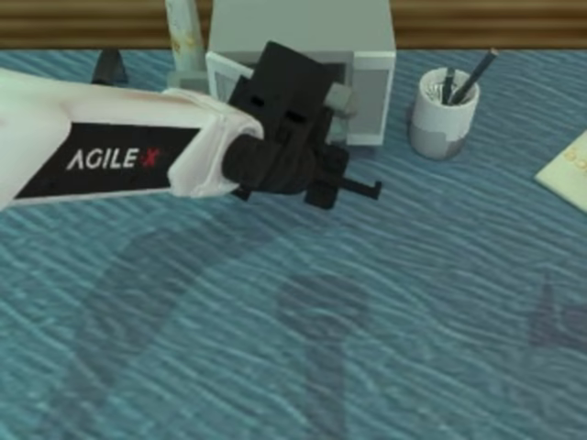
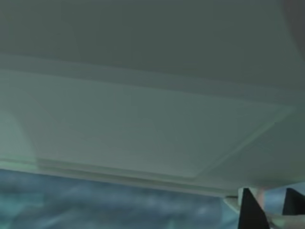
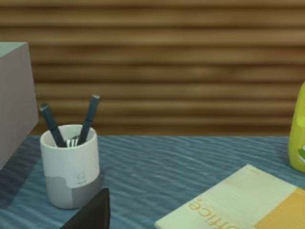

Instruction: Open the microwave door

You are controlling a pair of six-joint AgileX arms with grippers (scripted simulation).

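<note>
From above, the microwave (image 1: 303, 55) stands at the far edge of the bench (image 1: 275, 348), with its control panel (image 1: 370, 92) on the side toward the pen cup (image 1: 444, 112). The microwave door (image 1: 229, 81) is swung partly out from the front, its free edge on the side away from the cup. The left arm reaches across the microwave's front, and the left gripper (image 1: 353, 188) hangs just in front of the oven, its dark fingers pointing toward the cup; whether they are apart or together I cannot tell. A pale book (image 1: 567, 170) lies beyond the cup from the microwave.

In the left wrist view, a pale grey panel of the microwave (image 2: 143, 119) fills the frame, very close, with two dark fingers (image 2: 250, 212) under it, set apart with nothing between them.

In the right wrist view, the pen cup (image 3: 70, 164) stands just beside the microwave's side wall (image 3: 14, 95), holding two dark pens (image 3: 88, 119). The book (image 3: 238, 205) and a yellow bottle (image 3: 298, 129) lie farther from the microwave. Only a dark corner of the right gripper (image 3: 93, 214) shows, so the state of its fingers cannot be told.
</note>
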